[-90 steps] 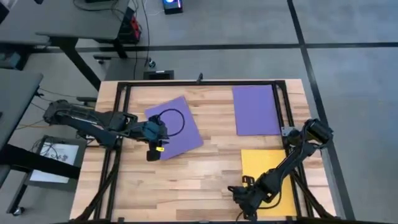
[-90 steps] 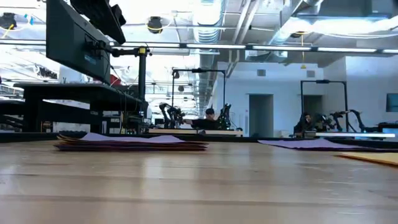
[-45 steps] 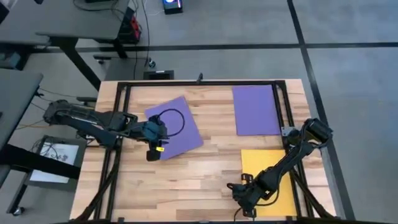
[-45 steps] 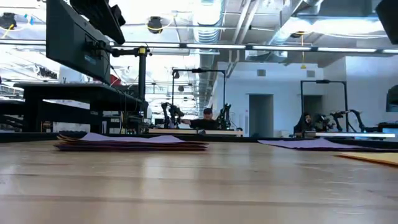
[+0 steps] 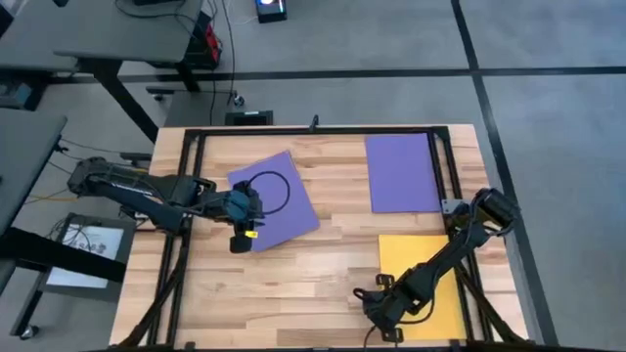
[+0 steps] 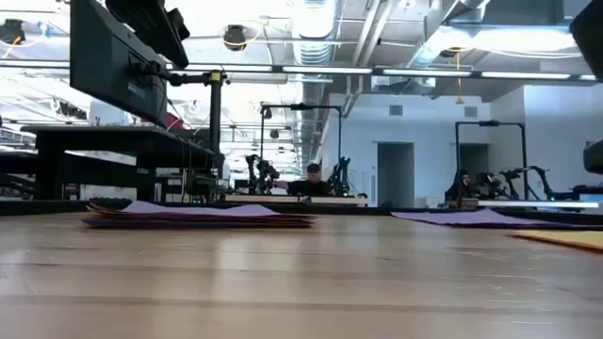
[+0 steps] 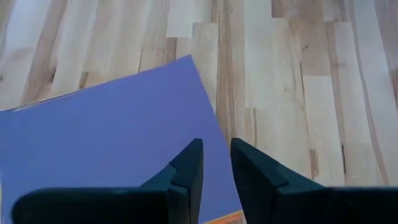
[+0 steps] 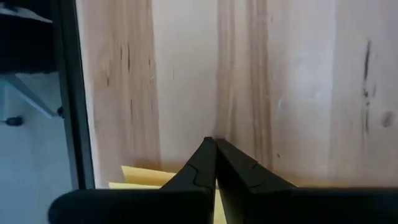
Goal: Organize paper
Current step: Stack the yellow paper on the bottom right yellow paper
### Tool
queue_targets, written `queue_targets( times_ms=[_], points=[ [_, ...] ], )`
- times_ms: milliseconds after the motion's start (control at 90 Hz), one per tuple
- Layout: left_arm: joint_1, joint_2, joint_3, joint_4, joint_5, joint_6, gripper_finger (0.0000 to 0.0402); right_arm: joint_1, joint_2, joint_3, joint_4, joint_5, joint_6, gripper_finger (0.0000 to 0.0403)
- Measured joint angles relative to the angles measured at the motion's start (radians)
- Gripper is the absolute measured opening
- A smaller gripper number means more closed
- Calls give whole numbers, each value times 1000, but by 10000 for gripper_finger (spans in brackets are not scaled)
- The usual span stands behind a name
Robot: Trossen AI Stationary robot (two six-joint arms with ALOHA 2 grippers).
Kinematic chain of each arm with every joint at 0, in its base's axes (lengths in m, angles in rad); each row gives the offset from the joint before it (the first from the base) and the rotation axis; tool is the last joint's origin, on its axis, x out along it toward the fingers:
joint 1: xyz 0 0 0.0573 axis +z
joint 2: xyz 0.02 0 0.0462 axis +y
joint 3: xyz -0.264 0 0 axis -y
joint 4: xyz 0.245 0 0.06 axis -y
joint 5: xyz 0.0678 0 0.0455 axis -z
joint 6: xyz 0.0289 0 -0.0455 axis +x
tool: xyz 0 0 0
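Sorting is under way: a tilted purple stack (image 5: 276, 198) lies left of centre on the table (image 5: 293, 279), a lone purple sheet (image 5: 401, 172) is squared at the far right, and a yellow sheet (image 5: 421, 279) lies near the right front. The left gripper (image 5: 243, 217) is poised over the stack's near edge, fingers (image 7: 189, 168) slightly apart, nothing held. The right gripper (image 5: 383, 305) is kept low by the yellow sheet's near corner, fingers (image 8: 202, 165) pressed together. Next, a top sheet probably must be pinched at the stack's edge.
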Motion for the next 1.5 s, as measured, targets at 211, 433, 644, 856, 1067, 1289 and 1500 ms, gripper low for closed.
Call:
queue_targets(
  times_ms=[211,433,644,856,1067,1289,1500],
  points=[
    [0,0,0,-8,0,8,65,30,-2,0,-19,5,7,0],
    [0,0,0,-8,0,13,65,34,-4,-1,-29,-18,42,0],
    [0,0,0,-8,0,13,65,30,-4,-1,-47,-36,88,0],
    [0,0,0,-17,0,13,65,33,-4,-1,-47,-61,117,0],
    [0,0,0,-31,0,30,65,38,-4,-1,-52,-94,50,0],
    [0,0,0,-31,0,34,65,19,-3,5,-57,-117,44,0],
    [0,0,0,-30,0,54,65,-26,4,70,-91,-139,-20,0]
  ],
)
